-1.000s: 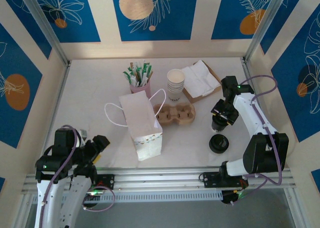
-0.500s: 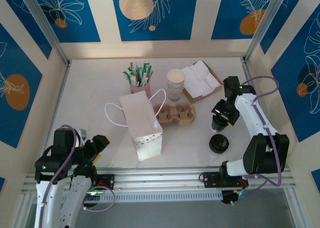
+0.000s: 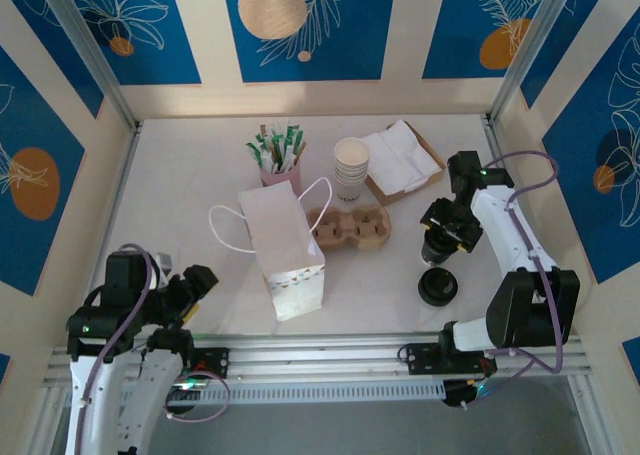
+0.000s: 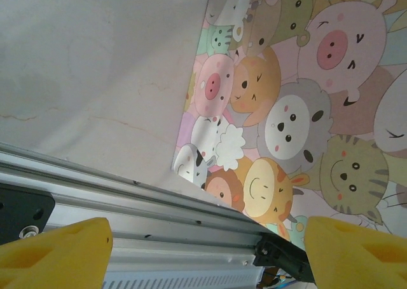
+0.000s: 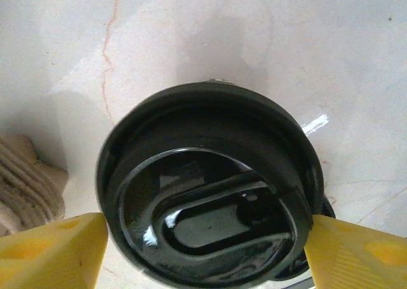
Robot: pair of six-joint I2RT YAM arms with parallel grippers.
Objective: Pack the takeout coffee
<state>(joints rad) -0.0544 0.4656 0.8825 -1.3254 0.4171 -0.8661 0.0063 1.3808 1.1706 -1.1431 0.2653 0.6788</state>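
A black coffee lid (image 5: 206, 187) sits under my right gripper (image 5: 206, 244), right of the cardboard cup carrier (image 3: 348, 227). The yellow fingers (image 5: 54, 248) stand wide apart at either side of the lid's rim, and whatever is under the lid is hidden. From above, the right gripper (image 3: 440, 237) hovers over that lid. The white paper bag (image 3: 283, 243) stands left of the carrier; its cartoon-printed side (image 4: 305, 111) faces my left gripper (image 4: 210, 251). This left gripper (image 3: 195, 285) is open and empty near the front rail.
Another black lid lies on the table near the right arm. A stack of paper cups (image 3: 351, 167), napkins on a brown tray (image 3: 402, 157) and a pink holder of stirrers (image 3: 280, 160) stand at the back. The aluminium rail (image 4: 127, 200) runs along the near edge.
The right gripper's jaws have spread wider around the black lid, with the arm almost still. The left arm has barely shifted.
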